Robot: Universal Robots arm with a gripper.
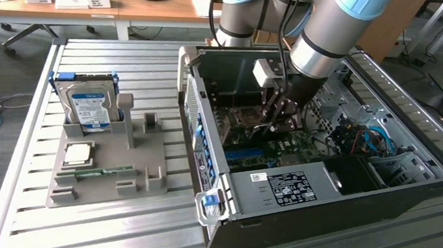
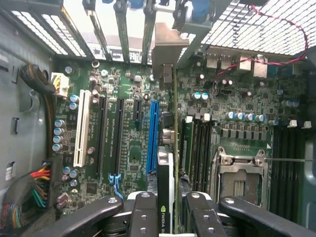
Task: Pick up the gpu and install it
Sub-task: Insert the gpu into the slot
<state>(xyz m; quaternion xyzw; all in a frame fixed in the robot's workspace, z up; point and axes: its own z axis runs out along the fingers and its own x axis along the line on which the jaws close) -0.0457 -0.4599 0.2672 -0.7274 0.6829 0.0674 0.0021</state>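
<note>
— Slatted metal table (image 1: 120, 228) underneath everything, and wooden desks (image 1: 175, 9) across the back of the room. What do we have standing on the table?

— We have the open computer case (image 1: 319, 183), lying on its side with its inside facing up. The arm (image 1: 330, 32) stands over the case, with its lower end down inside.

— And outside the case?

— Beside the case, on the exterior view's left and apart from it, we see a grey holder (image 1: 137, 159). A hard drive (image 1: 90, 106) with a blue label stands upright in it. A square processor chip (image 1: 77, 154) and a green memory stick (image 1: 97, 174) lie flat on it.

— Where do we find the gpu?

— Inside the case. From the wrist view we look along the gpu (image 2: 165, 177) edge-on. It is a thin dark card, and its metal bracket (image 2: 165, 49) is at the end nearest the case's slotted rear wall.

— How do we read the gripper?

— The gripper (image 2: 170, 217) is drawn in narrow and clamped on the card, with black fingers (image 2: 143, 212) against its two flat faces. In the exterior view we see it deep in the case, near the middle.

— Is the card seated?

— We cannot tell. It stands upright over the motherboard (image 2: 128, 148) on the floor of the case. Its lower edge runs alongside the long blue slot (image 2: 153, 136), but we cannot make out whether the two touch.
</note>
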